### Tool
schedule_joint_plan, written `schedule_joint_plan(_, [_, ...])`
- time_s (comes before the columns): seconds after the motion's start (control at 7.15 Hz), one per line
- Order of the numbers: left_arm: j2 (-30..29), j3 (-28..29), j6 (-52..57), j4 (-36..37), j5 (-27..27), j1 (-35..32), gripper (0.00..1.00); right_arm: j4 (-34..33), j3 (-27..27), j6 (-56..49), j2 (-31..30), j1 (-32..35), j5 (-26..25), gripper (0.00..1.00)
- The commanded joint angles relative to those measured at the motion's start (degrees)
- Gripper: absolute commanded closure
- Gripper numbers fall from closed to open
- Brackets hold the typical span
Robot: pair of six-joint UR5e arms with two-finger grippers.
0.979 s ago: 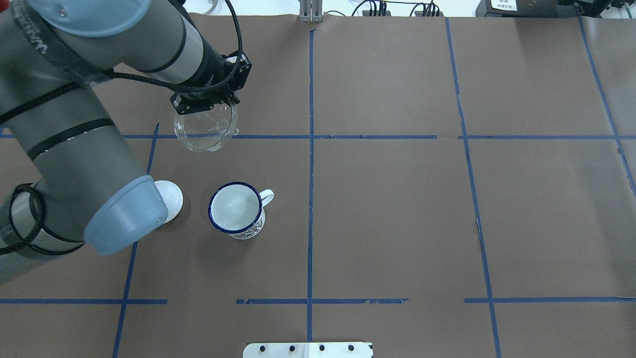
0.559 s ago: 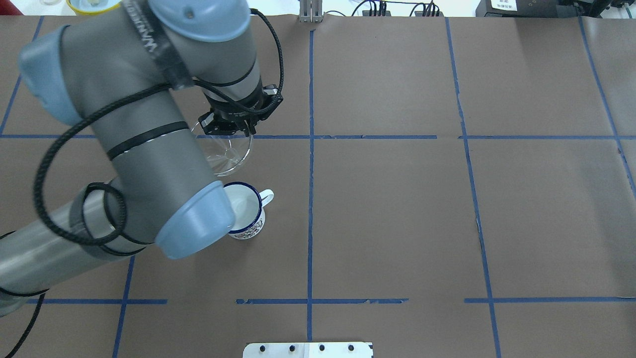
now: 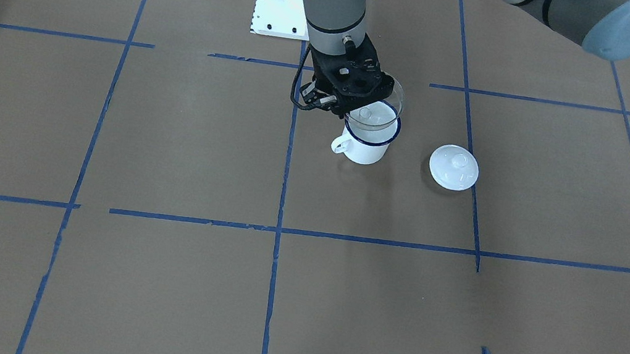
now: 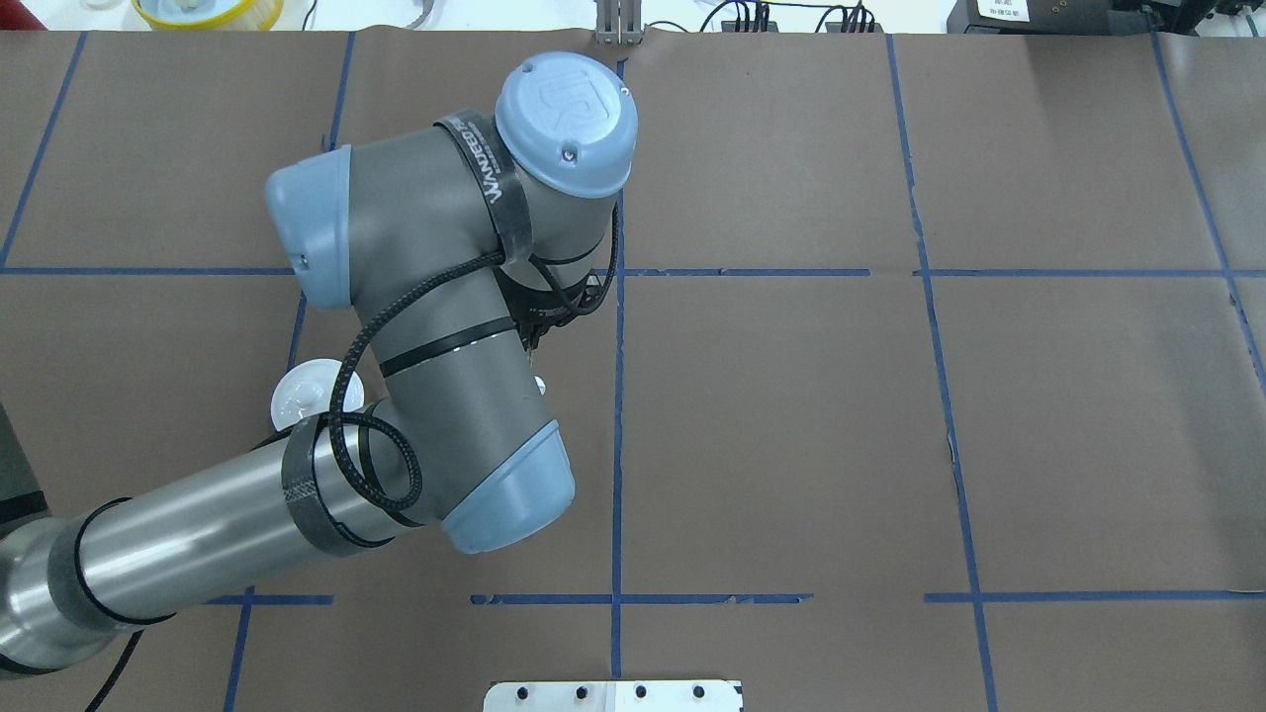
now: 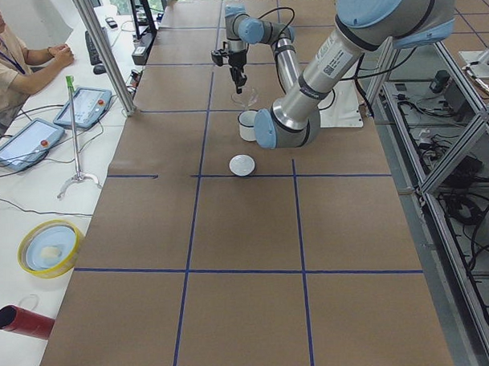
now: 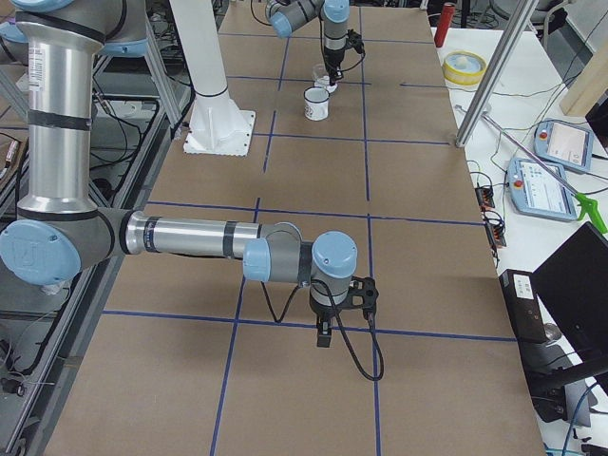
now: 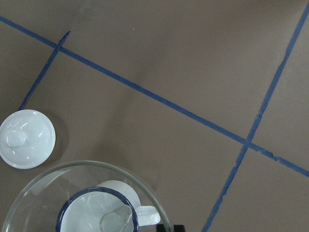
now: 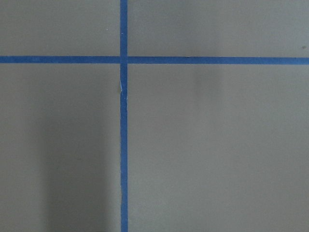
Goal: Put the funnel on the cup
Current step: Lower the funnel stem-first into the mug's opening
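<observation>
The clear funnel hangs in my left gripper, which is shut on its rim. It sits directly over the white blue-rimmed cup, with the spout centred above the cup's mouth. The left wrist view shows the funnel's rim ringing the cup below. The exterior left view shows a small gap between the funnel and the cup. In the overhead view my left arm hides both. My right gripper shows only in the exterior right view, far from the cup; it is open.
A round white knobbed lid lies on the brown paper beside the cup and shows partly in the overhead view. A white base plate lies behind the cup. An operator sits at a side table with pendants.
My left arm has carried the funnel from beyond the cup toward the robot's side until it sits over the cup. The arm now covers the cup in the overhead view.
</observation>
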Motion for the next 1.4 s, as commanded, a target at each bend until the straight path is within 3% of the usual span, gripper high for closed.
schedule_joint_plan(0.0, [2.1,0.0,0.2,-0.8,0.0,1.4,1.00,0.0,0.0,0.0,0.0,0.0,0.0,0.00])
schedule_joint_plan(0.28, [4.0,0.5,0.2,-5.3,0.0,2.5,1.00,0.0,0.0,0.0,0.0,0.0,0.0,0.00])
schedule_joint_plan(1.26, [6.8,0.6,0.3,-9.9,2.5,2.9,1.00,0.0,0.0,0.0,0.0,0.0,0.0,0.00])
